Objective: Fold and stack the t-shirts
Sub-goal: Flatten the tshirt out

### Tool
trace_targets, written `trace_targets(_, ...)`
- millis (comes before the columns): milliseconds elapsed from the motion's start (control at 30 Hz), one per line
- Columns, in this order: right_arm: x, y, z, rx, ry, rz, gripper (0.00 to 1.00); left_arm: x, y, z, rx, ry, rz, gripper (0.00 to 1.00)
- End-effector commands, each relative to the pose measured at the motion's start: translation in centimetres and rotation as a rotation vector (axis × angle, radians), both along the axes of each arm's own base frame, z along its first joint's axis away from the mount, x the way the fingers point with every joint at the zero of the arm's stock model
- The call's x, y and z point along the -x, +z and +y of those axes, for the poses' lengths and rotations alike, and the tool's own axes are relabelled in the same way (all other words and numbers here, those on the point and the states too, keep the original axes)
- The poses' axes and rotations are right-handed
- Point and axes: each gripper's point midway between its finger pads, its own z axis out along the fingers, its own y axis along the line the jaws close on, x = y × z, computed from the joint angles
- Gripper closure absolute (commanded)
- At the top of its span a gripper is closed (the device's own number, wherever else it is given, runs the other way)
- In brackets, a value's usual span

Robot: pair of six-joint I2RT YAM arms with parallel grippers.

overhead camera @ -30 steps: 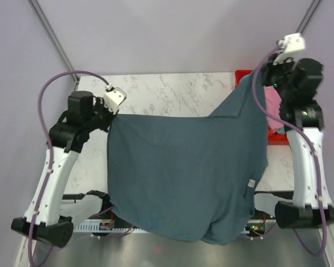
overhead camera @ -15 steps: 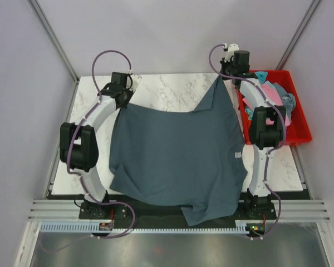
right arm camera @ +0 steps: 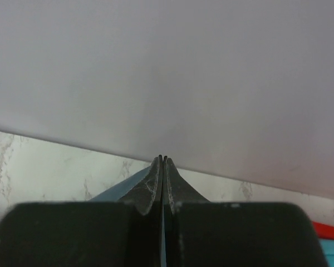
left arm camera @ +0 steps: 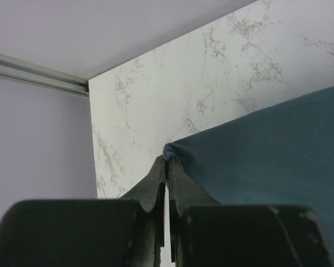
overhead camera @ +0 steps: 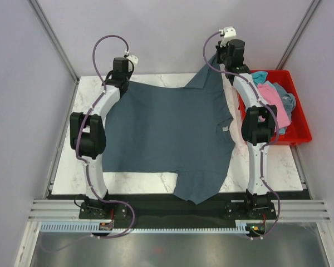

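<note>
A large slate-blue t-shirt [overhead camera: 167, 133] lies spread over the marble table, its lower part hanging off the near edge, a small white tag [overhead camera: 225, 128] showing near its right side. My left gripper [overhead camera: 124, 82] is shut on its far left corner; in the left wrist view a fold of blue cloth [left arm camera: 169, 151] bulges at the fingertips of that gripper [left arm camera: 167, 161]. My right gripper [overhead camera: 218, 67] is shut on the far right corner, lifted above the table; the right wrist view shows a strip of blue cloth [right arm camera: 119, 186] running into the closed gripper [right arm camera: 163, 160]. Pink [overhead camera: 270, 94] and teal [overhead camera: 260, 75] t-shirts lie in the bin.
A red plastic bin [overhead camera: 300, 125] stands at the table's right side, beside the right arm. Bare marble table [overhead camera: 64, 161] shows along the left edge and the near right corner [overhead camera: 278, 167]. Walls close in behind and on both sides.
Both arms have reached far back across the table, dragging the blue t-shirt away from the near edge. The shirt now lies flatter and wider on the table, less of it hanging over the front.
</note>
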Motion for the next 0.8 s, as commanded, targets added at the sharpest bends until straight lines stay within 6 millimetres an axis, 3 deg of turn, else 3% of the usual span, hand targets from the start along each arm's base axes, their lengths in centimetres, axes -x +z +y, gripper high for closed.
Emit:
trace_targets(0, -1.1, 5.7, 1.0, 0.000, 0.006, -0.179, 1.00, -2.1, 3.2, 1.3, -0.057, 0.040, -0.110, 0.98)
trace_targets(33, -1.3, 5.0, 1.4, 0.008, 0.006, -0.174, 1.00, -2.3, 3.2, 1.5, -0.060, 0.044, -0.116, 0.98)
trace_targets(100, -1.7, 5.5, 1.6, 0.000, 0.007, -0.191, 1.00, -2.4, 2.7, 1.8, -0.076, 0.065, -0.109, 0.98)
trace_targets(333, -3.0, 1.8, 3.7, 0.010, 0.008, -0.185, 1.00, -3.2, 1.3, 3.9, -0.102, 0.101, -0.096, 0.98)
trace_targets(500, -4.1, 1.7, 3.0, 0.052, -0.045, -0.231, 1.00, -4.2, 0.7, 5.6, -0.103, 0.117, -0.097, 0.98)
trace_targets(533, -4.4, 0.6, 2.9, 0.069, -0.051, -0.221, 1.00, -4.4, 0.0, 6.4, -0.105, 0.126, -0.086, 0.98)
trace_targets(633, -4.6, 1.2, 2.4, 0.083, -0.078, -0.252, 1.00, -5.2, -0.9, 7.7, -0.108, 0.145, -0.079, 0.98)
trace_targets(767, -4.4, 2.4, 2.1, 0.096, -0.090, -0.271, 1.00, -6.8, -0.9, 7.3, -0.109, 0.100, -0.091, 0.98)
